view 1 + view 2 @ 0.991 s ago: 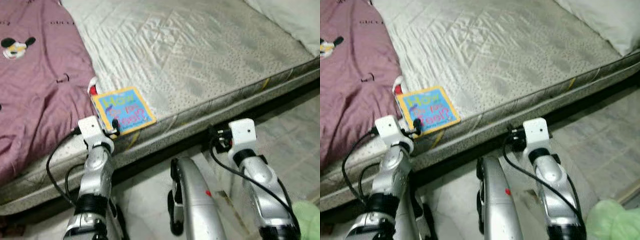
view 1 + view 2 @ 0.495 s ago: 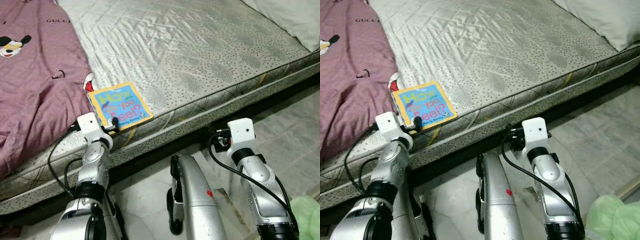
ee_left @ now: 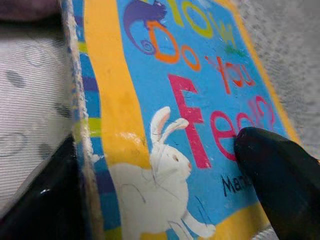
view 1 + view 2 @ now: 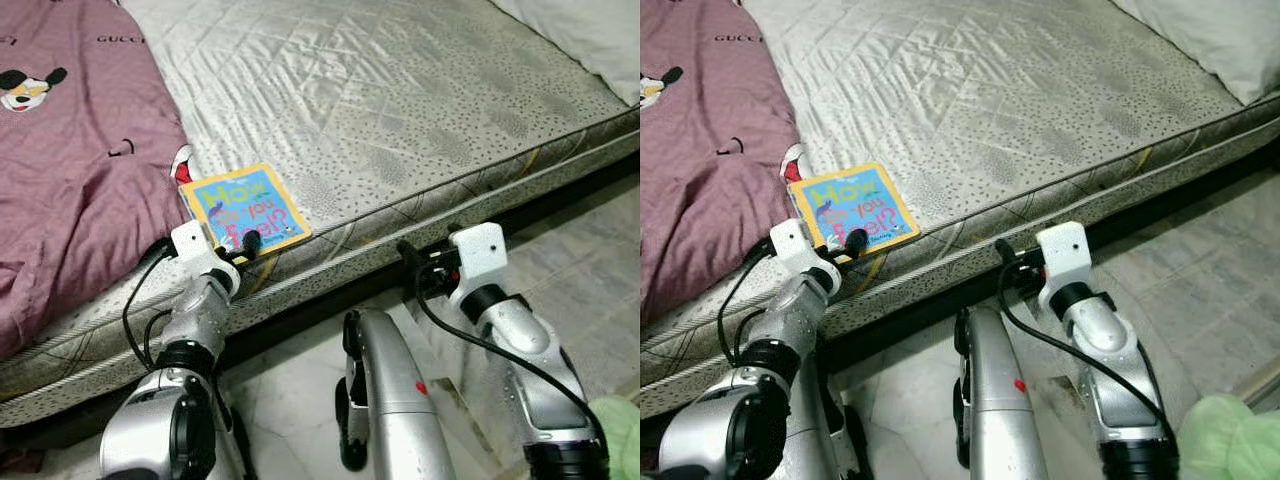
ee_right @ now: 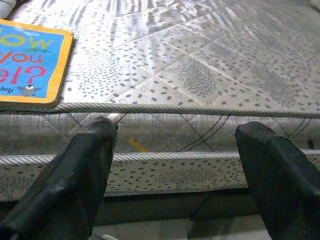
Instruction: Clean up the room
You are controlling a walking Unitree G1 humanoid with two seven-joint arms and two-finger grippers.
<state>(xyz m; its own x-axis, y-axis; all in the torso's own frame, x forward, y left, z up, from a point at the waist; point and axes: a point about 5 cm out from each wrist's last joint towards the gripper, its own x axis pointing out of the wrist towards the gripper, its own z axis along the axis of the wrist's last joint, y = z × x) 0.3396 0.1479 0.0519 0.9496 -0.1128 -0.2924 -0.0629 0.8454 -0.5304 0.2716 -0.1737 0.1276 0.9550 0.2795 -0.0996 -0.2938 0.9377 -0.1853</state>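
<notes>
My left jaws are straddling the book at the mattress edge, still unclenched like my right jaws, so a shallow bite risks flipping it floorward.

I see: book cover blue, yellow border, lettering yellow, orange, pink; white rabbit, purple chameleon. Mattress silver-grey, quilted diamond stitching, dark fleck print. Blanket mauve-pink, cartoon mouse motif, black lettering. Pillow white. Floor pale marbled tile. I note 2 arms silver, fingers black.
</notes>
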